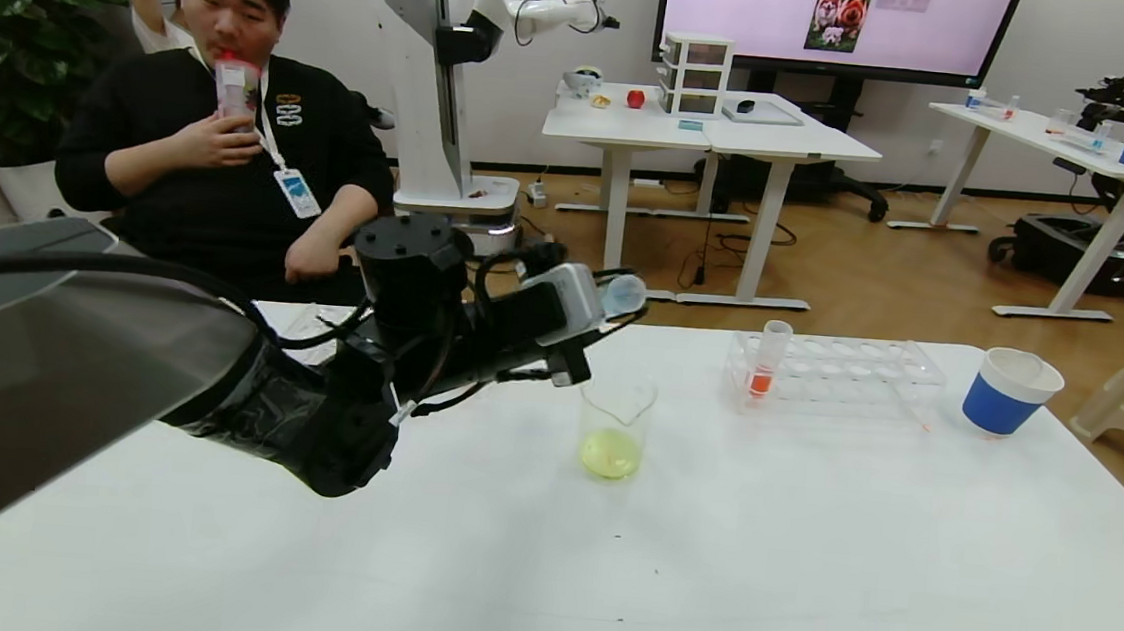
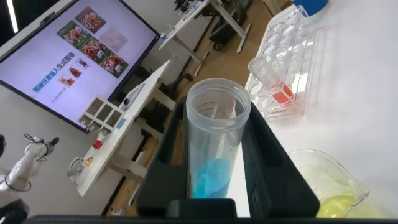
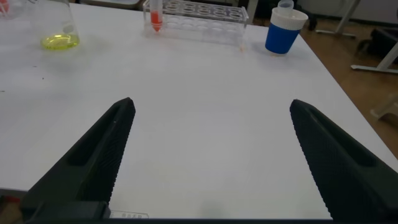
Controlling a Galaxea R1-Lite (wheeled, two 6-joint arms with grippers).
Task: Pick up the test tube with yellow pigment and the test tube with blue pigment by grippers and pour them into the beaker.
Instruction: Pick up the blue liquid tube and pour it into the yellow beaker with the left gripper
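Observation:
My left gripper [image 1: 594, 320] is shut on the test tube with blue pigment [image 1: 625, 293] and holds it tilted, mouth outward, just above and behind the beaker [image 1: 616, 425]. In the left wrist view the tube [image 2: 214, 155] sits between the black fingers [image 2: 273, 168], with turquoise liquid low inside it. The beaker [image 2: 329, 186] holds yellow-green liquid and stands on the white table. A tube with yellow pigment does not show. My right gripper [image 3: 211, 109] is open and empty, low over the table, and is out of the head view.
A clear tube rack [image 1: 848, 373] holds one tube with orange liquid [image 1: 767, 362] at its left end. A blue white-rimmed paper cup [image 1: 1009, 393] stands right of the rack; a clear tube top sticks out of it [image 3: 285, 6]. A seated man is beyond the table's far left edge.

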